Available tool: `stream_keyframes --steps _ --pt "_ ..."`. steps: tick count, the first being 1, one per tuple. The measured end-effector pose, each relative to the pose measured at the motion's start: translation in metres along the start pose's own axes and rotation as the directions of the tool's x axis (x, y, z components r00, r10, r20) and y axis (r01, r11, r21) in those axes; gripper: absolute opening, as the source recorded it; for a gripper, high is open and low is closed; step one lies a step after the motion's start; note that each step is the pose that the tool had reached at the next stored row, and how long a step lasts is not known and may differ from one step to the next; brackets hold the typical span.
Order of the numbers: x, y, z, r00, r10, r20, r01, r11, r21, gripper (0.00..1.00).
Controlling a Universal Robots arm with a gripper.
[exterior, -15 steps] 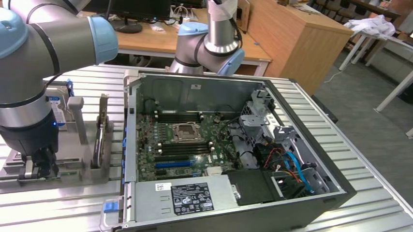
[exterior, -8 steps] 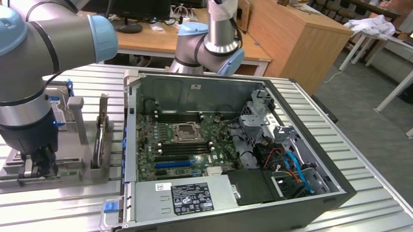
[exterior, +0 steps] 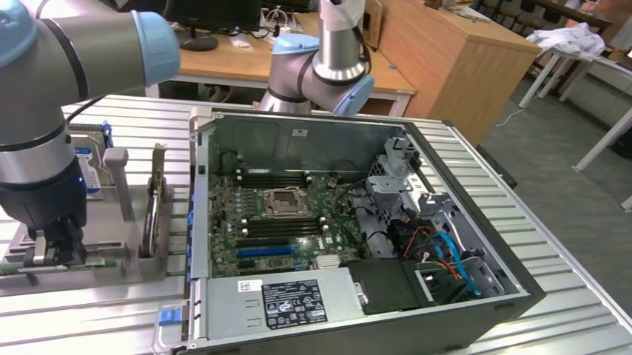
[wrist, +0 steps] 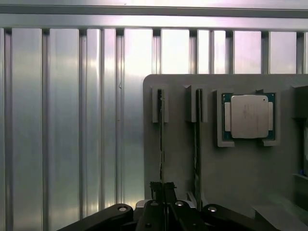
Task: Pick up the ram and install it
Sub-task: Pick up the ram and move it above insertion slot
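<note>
Black metal claw (wrist: 162, 188) sits closest to the wrist camera. We read its two fingers as drawn together on the upper edge of the ram (wrist: 160, 139), a long, thin circuit-board stick seen edge-on as a dark line. The ram stands on edge in the outermost slot of a flat grey plastic holder (wrist: 240, 168), and its far end sits between two small grey posts. It looks seated in that slot, not lifted.

A second thin stick (wrist: 197, 139) stands on edge in the neighbouring slot, parallel to the ram and just beside it. Beyond that, a square silver-topped processor chip (wrist: 249, 116) on a green board lies flat in its own recess of the holder. The holder rests on a ribbed aluminium surface (wrist: 72, 120).

In the exterior view the claw (exterior: 55, 251) is down at the holder (exterior: 99, 255), at that view's left, below the arm's grey and pale-blue wrist joints. We cannot make out the grip itself from this angle. A boxy silver hard drive with a blue label (exterior: 85, 159) stands behind the arm.

An open black computer case (exterior: 513, 296) lies on the surface (exterior: 99, 310) in the middle of the exterior view, well apart from the claw. It shows a green motherboard (exterior: 286, 222) with an unfilled processor socket at its centre and dark memory slots above and below the socket. A silver power supply with a black label (exterior: 291, 299) sits at the near end of the case.
</note>
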State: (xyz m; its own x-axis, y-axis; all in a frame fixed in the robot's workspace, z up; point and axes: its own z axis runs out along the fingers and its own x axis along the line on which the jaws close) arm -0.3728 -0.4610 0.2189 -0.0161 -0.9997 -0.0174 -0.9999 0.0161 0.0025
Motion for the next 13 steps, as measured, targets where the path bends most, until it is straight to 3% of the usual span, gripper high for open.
stream_keyframes --steps 13 --pt "0.0 0.0001 -0.0263 1.0 0.0 -0.0001 0.0 1.0 0.0 0.12"
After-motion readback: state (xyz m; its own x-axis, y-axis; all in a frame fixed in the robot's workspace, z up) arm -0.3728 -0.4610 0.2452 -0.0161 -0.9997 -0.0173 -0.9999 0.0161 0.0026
